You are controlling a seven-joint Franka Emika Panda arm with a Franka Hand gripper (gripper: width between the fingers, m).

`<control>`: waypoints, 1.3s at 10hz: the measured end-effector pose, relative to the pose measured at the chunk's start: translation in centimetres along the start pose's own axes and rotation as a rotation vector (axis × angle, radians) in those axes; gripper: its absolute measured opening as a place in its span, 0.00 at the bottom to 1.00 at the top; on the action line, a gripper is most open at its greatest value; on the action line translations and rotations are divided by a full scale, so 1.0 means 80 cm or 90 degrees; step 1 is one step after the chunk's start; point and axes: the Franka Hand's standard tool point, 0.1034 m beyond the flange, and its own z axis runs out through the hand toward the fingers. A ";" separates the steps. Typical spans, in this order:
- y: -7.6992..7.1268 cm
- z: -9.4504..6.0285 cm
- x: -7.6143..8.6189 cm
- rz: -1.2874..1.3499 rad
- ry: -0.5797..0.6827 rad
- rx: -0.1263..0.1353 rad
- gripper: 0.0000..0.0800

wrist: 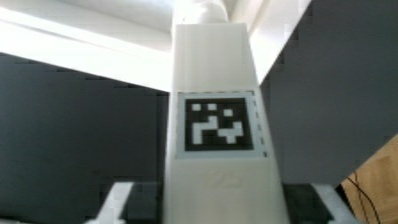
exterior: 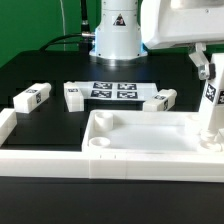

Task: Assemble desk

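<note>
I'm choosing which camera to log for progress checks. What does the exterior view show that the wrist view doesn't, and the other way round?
Only the exterior view shows the tabletop with its round corner sockets, three loose legs lying on the table, and the marker board. It also shows the upright leg standing at the tabletop's corner on the exterior view's right.

Only the wrist view shows that leg's tag close up and sharp.

Both show the upright leg held in the gripper.
</note>
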 end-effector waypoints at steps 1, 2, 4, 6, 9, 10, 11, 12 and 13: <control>0.001 0.003 -0.001 0.001 -0.002 0.000 0.36; 0.000 0.004 -0.001 0.000 -0.002 0.001 0.36; 0.001 0.004 0.000 0.000 -0.001 0.001 0.36; 0.000 0.004 0.000 0.000 -0.001 0.001 0.36; 0.001 0.005 0.003 0.000 0.002 0.000 0.36; 0.000 0.005 0.005 -0.001 0.002 0.001 0.36; -0.001 0.005 0.005 -0.001 0.001 0.001 0.36; -0.001 0.006 0.004 -0.001 0.001 0.001 0.36; -0.001 0.006 0.004 -0.001 0.002 0.001 0.36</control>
